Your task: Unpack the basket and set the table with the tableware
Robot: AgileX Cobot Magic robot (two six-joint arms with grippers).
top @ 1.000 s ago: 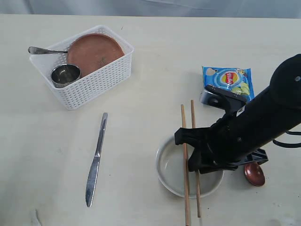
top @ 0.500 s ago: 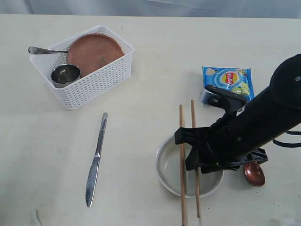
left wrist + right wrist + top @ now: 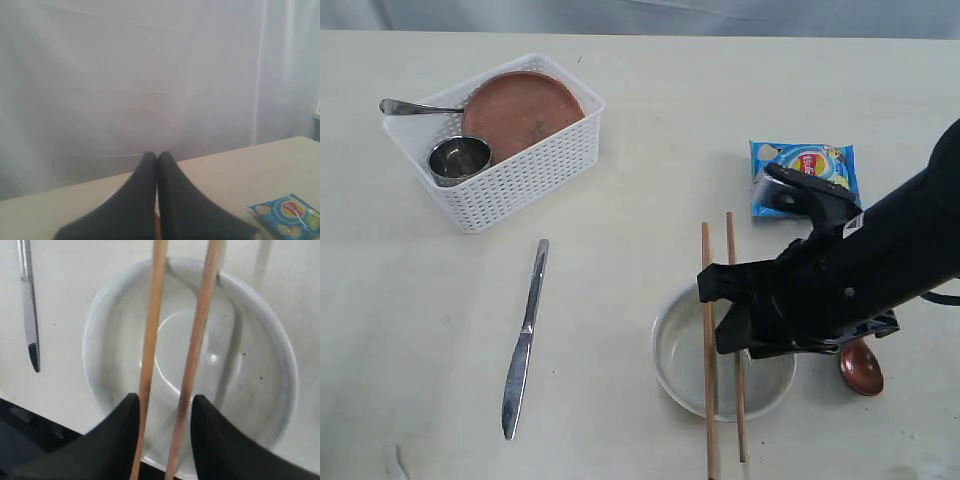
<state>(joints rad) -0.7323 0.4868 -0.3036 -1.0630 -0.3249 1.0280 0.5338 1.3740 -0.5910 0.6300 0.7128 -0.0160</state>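
Note:
Two wooden chopsticks (image 3: 708,290) (image 3: 152,315) lie side by side across the pale round bowl (image 3: 670,350) (image 3: 250,365). My right gripper (image 3: 720,315) (image 3: 162,397) hovers over the bowl, open, with both sticks between its spread fingers. The steel knife (image 3: 524,338) (image 3: 29,305) lies on the table (image 3: 650,130) left of the bowl. The dark wooden spoon (image 3: 861,368) shows partly behind the right arm. The white basket (image 3: 520,170) at the back left holds the reddish-brown plate (image 3: 520,108), the steel cup (image 3: 459,157) and the fork's handle (image 3: 415,106). My left gripper (image 3: 157,156) is shut, empty, and out of the exterior view.
A blue chips bag (image 3: 805,165) (image 3: 287,215) lies on the table behind the right arm. The right arm's black bulk covers the bowl's right side. A pale curtain hangs beyond the table's far edge.
The left chopstick slid a little to the left and now lies straighter. My right gripper has risen slightly. The left gripper shows no change.

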